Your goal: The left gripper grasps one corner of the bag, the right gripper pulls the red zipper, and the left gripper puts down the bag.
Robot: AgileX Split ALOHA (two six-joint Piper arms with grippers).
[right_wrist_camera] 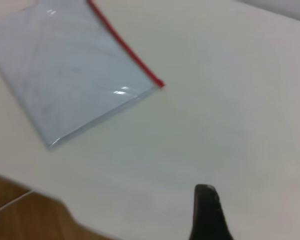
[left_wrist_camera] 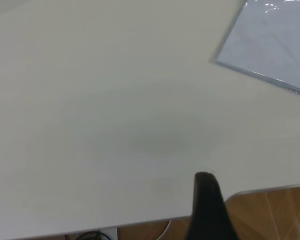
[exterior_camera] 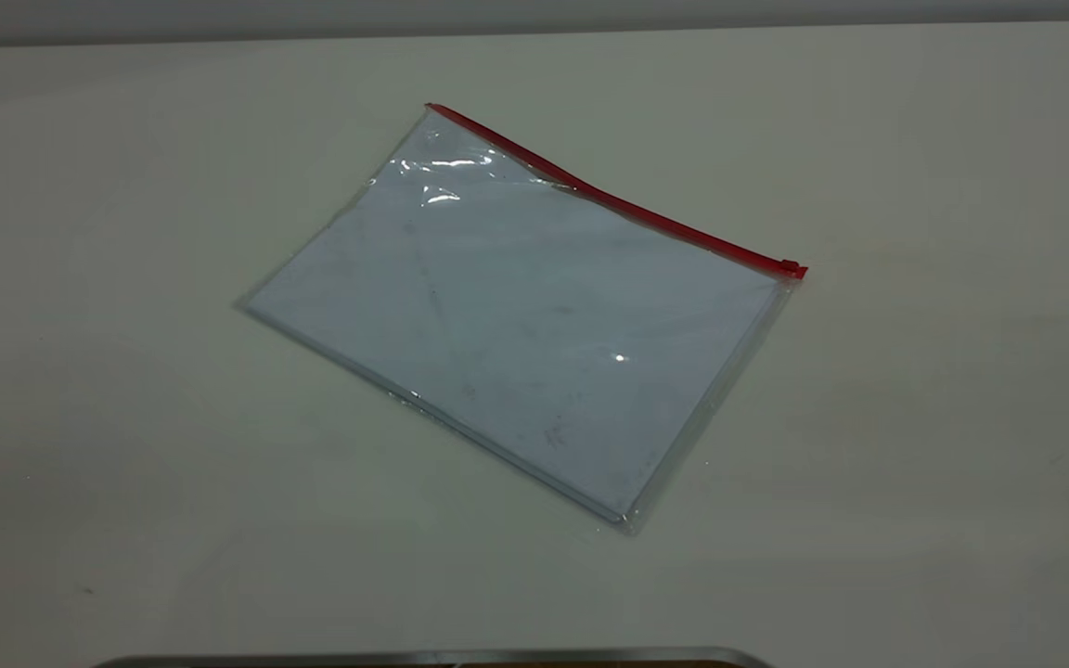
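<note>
The bag [exterior_camera: 516, 315] is seen flat on the table [exterior_camera: 126, 371], its red zipper [exterior_camera: 609, 197] slider at the right-hand end; neither hand touches it, their spread cannot be told; an early or finished stage is equally fitted.

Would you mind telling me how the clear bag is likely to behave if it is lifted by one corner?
The bag would probably droop: its film looks thin and wrinkled. Its glossy surface may slip in the jaws. The flat white sheets inside should stiffen it somewhat.
</note>
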